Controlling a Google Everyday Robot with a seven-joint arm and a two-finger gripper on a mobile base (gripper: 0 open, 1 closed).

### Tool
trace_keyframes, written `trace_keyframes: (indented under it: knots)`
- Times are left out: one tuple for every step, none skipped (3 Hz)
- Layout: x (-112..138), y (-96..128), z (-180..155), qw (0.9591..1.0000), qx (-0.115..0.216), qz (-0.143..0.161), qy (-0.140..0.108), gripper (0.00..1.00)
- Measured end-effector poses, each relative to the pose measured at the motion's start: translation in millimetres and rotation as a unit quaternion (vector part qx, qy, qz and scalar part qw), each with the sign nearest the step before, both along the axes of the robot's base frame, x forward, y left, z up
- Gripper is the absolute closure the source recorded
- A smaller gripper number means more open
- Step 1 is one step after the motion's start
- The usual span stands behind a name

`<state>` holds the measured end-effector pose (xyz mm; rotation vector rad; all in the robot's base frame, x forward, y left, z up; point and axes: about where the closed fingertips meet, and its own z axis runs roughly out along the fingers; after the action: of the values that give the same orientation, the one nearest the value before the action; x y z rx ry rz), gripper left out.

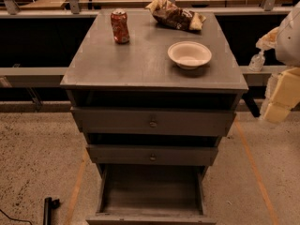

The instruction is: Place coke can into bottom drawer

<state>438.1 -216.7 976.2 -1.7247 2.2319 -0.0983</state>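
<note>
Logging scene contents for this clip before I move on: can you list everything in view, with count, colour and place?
coke can: one, red, upright at the back left of the cabinet top
chip bag: one, brown, back right of the top
bowl: one, white, right side of the top, nearer the front
cabinet: one, grey, centre of view
knobbed drawers: two, grey, upper part of the cabinet front
bottom drawer: one, grey, pulled open at floor level
black object: one, on the floor at lower left, unidentifiable
pincer: one, cream, at the right edge, beside the cabinet and apart from the items on top
</note>
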Motion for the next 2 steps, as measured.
trace_keyframes:
  knots:
    - [0.0, 0.0, 0.0, 1.0, 0.0, 0.0, 0.0, 0.0]
    - [9.2, 3.9, 1.2, 0.999, 0.041, -0.014, -0.011, 0.0]
